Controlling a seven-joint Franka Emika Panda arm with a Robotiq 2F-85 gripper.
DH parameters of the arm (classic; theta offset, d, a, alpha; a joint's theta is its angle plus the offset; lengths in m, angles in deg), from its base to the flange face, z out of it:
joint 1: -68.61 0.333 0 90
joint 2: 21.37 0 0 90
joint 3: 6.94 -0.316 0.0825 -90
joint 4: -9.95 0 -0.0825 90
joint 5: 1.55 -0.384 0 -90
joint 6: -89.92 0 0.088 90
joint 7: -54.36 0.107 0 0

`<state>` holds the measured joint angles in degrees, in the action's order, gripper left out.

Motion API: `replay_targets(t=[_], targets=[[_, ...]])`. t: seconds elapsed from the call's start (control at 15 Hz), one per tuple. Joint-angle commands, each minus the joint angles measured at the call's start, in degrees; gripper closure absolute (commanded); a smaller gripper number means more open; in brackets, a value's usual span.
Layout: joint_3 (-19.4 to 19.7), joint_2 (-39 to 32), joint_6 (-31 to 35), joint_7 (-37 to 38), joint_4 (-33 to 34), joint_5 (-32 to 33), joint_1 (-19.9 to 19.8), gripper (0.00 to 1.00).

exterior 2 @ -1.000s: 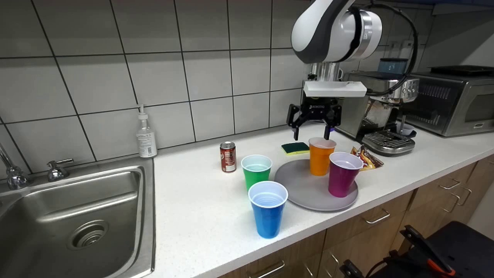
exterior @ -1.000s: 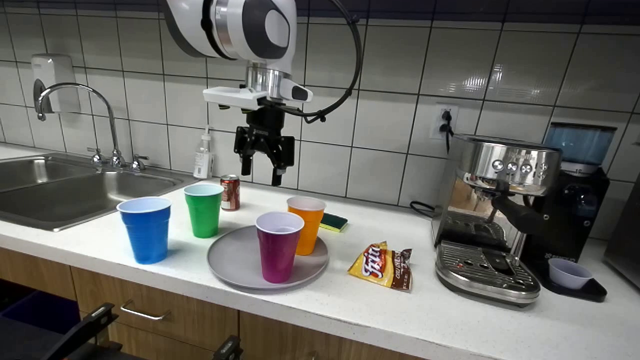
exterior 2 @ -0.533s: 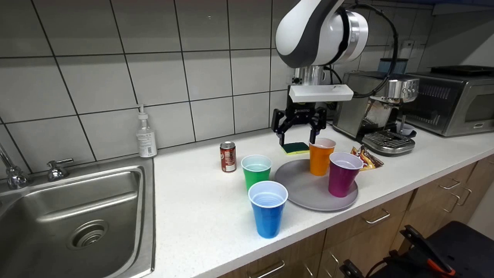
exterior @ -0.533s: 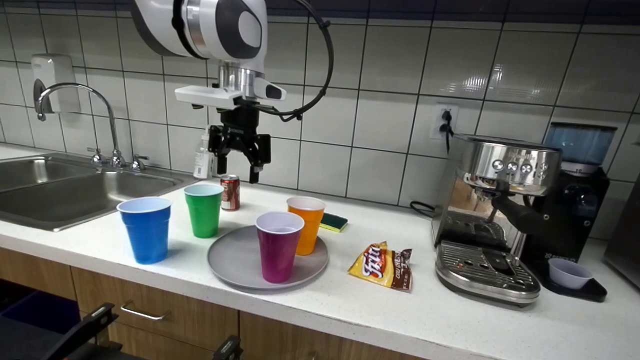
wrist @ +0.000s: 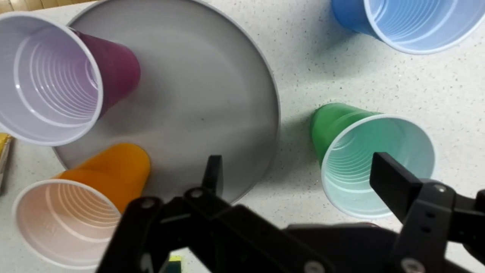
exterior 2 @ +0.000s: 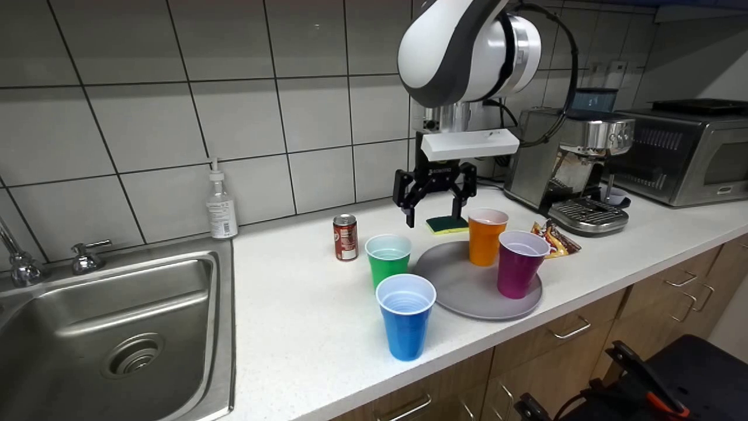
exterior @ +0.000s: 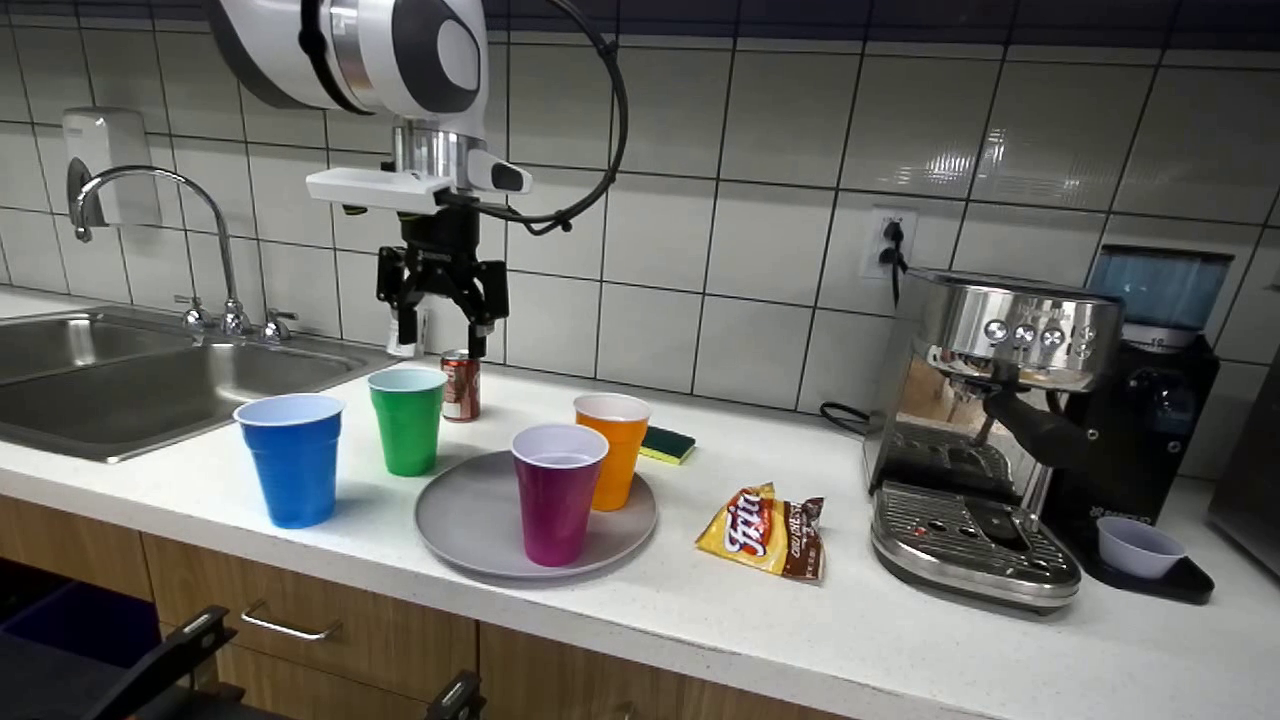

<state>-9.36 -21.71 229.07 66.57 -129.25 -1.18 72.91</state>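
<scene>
Above the tabletop (exterior 2: 304,327), the claw (exterior: 442,348) hangs with its jaws spread wide, holding nothing. Nearest to it, as far as can be judged, is the green cup (exterior: 407,440), standing upright just beside the grey plate (wrist: 212,83) without touching it. In the wrist view, one fingertip (wrist: 392,182) overlaps the cup's mouth, so alignment is assessed as off-centre. Any sound grip there would call for centring before descent, clearance from the red can (exterior 2: 345,240) behind, and light closing pressure, since thin plastic walls would probably buckle.
</scene>
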Motion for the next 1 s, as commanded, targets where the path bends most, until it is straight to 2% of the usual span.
replay_targets(t=[0.0,0.93], targets=[[-1.3,2.5,0.9,-0.3,-1.7,2.2,0.6,0.0],[-5.7,1.5,3.8,1.1,-2.9,4.4,4.7,0.0]])
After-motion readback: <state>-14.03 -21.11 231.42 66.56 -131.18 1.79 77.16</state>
